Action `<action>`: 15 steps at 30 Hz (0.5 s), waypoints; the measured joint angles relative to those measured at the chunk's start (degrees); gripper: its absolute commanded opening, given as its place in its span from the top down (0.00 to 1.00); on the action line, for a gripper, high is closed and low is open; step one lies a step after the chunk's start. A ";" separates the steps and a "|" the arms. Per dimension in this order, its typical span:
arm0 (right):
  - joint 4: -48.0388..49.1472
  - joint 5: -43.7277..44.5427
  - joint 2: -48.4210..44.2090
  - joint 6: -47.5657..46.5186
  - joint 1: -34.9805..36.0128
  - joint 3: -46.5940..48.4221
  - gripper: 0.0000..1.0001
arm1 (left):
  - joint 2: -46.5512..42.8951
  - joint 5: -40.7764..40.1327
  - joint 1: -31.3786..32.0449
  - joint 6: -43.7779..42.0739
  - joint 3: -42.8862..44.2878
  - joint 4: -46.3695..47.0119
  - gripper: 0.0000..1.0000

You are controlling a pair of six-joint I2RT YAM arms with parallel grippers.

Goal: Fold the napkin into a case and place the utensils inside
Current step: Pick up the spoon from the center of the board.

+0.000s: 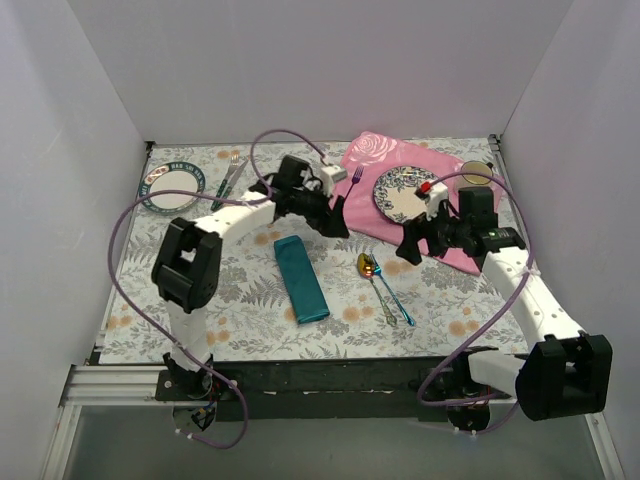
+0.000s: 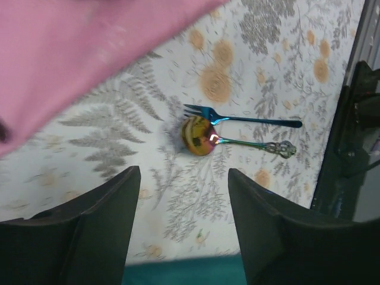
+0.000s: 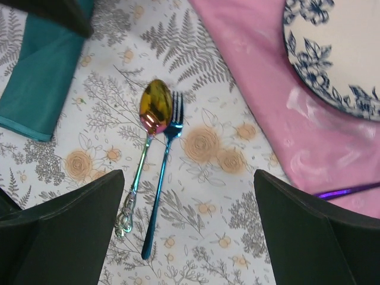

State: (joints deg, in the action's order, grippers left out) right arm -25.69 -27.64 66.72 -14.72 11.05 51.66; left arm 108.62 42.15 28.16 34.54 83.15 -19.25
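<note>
**Patterned surface, case folded, utensils lying outside it**

White walls closed in a fern-and-flower patterned surface (image 1: 240, 300). On it the napkin lay folded into a narrow teal case (image 1: 301, 279), slanting toward the near edge. The utensils were outside it, just to its right. A gold-pink spoon (image 3: 155, 107) and a blue fork (image 3: 161, 178) lay side by side, heads close together and handles pointing toward the near edge. The left fingers (image 2: 101, 219) hung over the surface between the case and the placemat, parted, with nothing between them. The right fingers (image 3: 71, 225) stood spread wide above both utensils, also empty. Farther back, a pink placemat (image 1: 375, 150) carried a blue-patterned plate (image 1: 400, 192).
</note>
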 measured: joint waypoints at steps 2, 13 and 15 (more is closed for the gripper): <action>-0.61 -0.87 -0.76 0.17 -3.41 -1.49 0.01 | 3.87 -0.22 3.96 2.21 -0.46 0.52 0.59; -4.61 -4.35 -4.87 -1.36 -7.23 -5.42 0.01 | 13.22 -1.07 7.02 8.22 0.46 4.28 0.69; -4.66 -4.74 -4.76 -1.60 -7.23 -5.42 0.01 | 14.62 -0.83 6.78 8.61 1.03 4.26 0.71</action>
State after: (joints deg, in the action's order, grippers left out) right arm -30.35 -32.38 61.95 -16.32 3.81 46.24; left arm 123.24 41.32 34.94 43.16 84.18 -14.98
